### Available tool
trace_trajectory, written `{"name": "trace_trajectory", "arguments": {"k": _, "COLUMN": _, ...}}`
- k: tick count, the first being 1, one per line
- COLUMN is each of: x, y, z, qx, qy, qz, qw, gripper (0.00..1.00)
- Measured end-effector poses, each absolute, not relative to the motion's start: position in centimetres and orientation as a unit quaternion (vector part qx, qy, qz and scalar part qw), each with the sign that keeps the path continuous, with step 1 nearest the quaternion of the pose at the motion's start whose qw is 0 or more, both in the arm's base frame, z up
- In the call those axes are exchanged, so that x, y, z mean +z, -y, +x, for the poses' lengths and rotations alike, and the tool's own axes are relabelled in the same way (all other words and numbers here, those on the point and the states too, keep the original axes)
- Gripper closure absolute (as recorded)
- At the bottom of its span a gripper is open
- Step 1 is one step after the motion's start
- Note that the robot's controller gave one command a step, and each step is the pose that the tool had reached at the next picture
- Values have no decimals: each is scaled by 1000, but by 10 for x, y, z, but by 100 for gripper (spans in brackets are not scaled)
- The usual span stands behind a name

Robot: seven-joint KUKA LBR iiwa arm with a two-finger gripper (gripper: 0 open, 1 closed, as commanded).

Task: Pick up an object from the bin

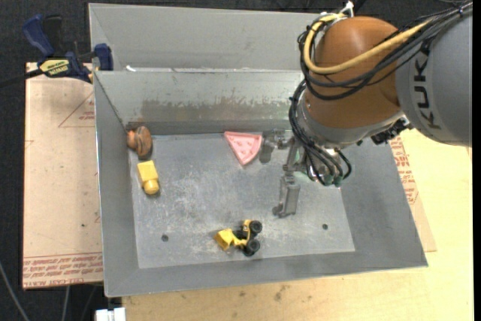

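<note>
My gripper hangs over the right half of the bin floor, below the arm's orange dome. It stands open: one finger is beside the pink piece, the other finger reaches down toward the floor, and nothing is between them. A pink triangular piece lies flat near the back wall, just left of the upper finger. A small yellow and black toy vehicle sits near the front edge, left of and below the lower finger.
At the left side of the bin, a brown rounded thing rests in the back corner. A yellow block lies just in front of it. The arm and its cables cover the bin's back right corner.
</note>
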State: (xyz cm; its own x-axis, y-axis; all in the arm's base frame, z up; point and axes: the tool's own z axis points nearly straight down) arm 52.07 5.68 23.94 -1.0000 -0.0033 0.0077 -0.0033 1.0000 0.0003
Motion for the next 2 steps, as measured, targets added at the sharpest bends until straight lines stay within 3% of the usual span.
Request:
{"name": "trace_trajectory", "arguments": {"k": 1, "x": 244, "y": -56, "z": 522, "qx": -1, "qy": 1000, "qz": 1, "qw": 0, "gripper": 0}}
{"name": "trace_trajectory", "arguments": {"k": 2, "x": 208, "y": -61, "z": 510, "qx": 0, "qy": 1000, "qz": 30, "qw": -4, "gripper": 0}}
